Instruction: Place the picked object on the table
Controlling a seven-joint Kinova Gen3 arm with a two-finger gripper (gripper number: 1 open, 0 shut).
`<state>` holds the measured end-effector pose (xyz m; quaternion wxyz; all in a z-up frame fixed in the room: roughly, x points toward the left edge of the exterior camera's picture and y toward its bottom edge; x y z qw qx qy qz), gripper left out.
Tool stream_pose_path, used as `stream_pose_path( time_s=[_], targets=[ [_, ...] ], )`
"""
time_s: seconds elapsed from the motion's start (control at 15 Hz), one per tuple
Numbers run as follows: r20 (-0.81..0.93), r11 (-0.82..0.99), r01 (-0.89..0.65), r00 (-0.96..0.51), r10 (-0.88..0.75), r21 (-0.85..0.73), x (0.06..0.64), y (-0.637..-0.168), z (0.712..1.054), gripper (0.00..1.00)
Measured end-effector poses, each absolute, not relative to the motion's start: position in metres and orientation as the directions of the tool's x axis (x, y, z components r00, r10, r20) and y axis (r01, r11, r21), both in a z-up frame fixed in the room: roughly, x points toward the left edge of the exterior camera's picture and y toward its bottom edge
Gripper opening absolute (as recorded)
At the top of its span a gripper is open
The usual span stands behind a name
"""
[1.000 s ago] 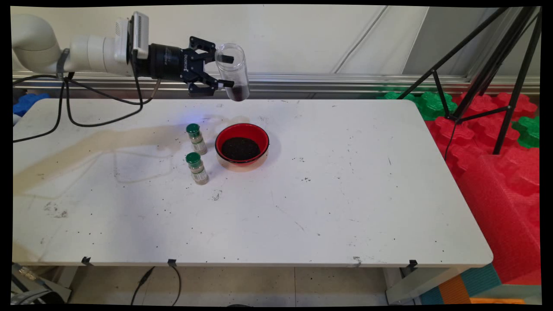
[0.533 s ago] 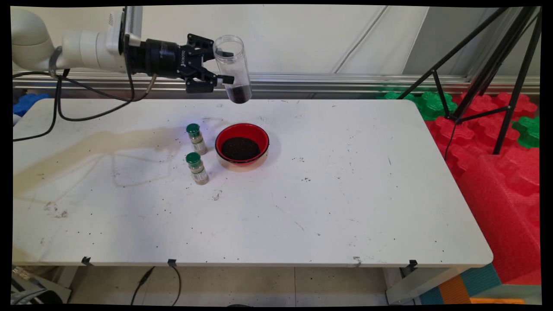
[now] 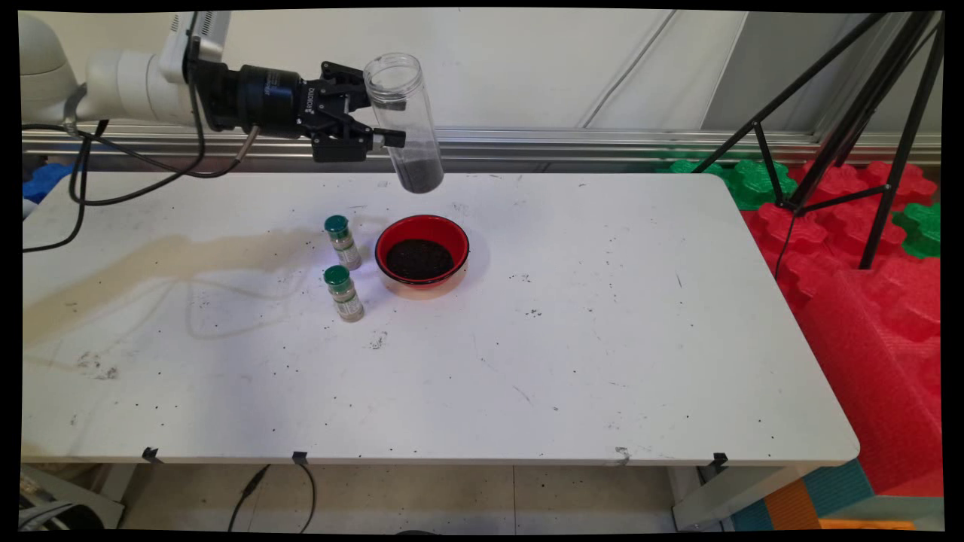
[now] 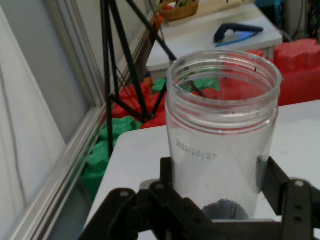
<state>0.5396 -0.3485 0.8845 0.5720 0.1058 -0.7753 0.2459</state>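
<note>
The black two-finger claw (image 3: 385, 120) is clamped on a clear plastic jar (image 3: 403, 120) with an open mouth and a little dark powder at its bottom, holding it in the air above the far edge of the white bench (image 3: 602, 339). Compared with a second ago the jar stands a bit higher and more upright, mouth up, leaning slightly with its base toward the right, and the arm has drawn back to the left. On the bench, just nearer than the jar, sits a red round bowl (image 3: 422, 254) of dark powder. Two small green-capped glass vials (image 3: 343, 242) (image 3: 343, 293) stand just left of the bowl, where they stood before
</note>
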Motion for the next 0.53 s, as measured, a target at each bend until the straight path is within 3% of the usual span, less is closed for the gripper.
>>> stream_pose_path(
  time_s=[0.53],
  targets=[
    [0.967,0.895,-0.417,-0.247,0.056,-0.159,0.527,-0.32,0.892,0.0]
  ],
)
